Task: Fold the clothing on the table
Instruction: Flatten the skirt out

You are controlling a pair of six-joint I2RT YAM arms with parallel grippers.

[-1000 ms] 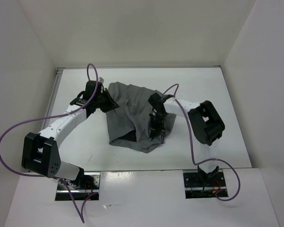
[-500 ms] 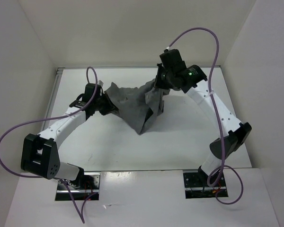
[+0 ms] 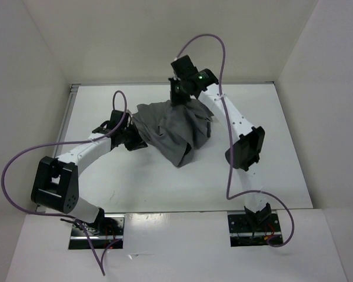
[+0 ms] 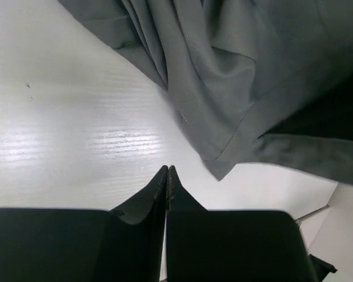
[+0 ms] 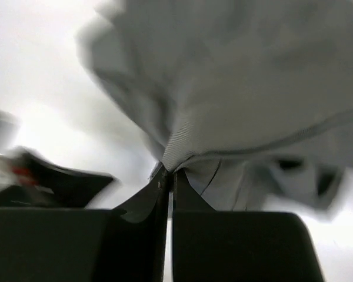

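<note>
Where it lies bunched toward the far side of the tabletop (image 3: 123,185), the clothing (image 3: 173,126) is pinched at its far edge by the right claw (image 5: 167,171), clamped on the fabric. The left claw (image 4: 167,170), pressed together and empty, is just beside its left edge.

clothing (image 3: 176,130) on table (image 3: 270,164), left pincer (image 3: 134,140) left, right pincer (image 3: 177,101) behind

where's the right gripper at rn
In the top view the right gripper is at the far middle of the table, pinching the far edge of the clothing; the left gripper sits beside the cloth's left edge.
</note>
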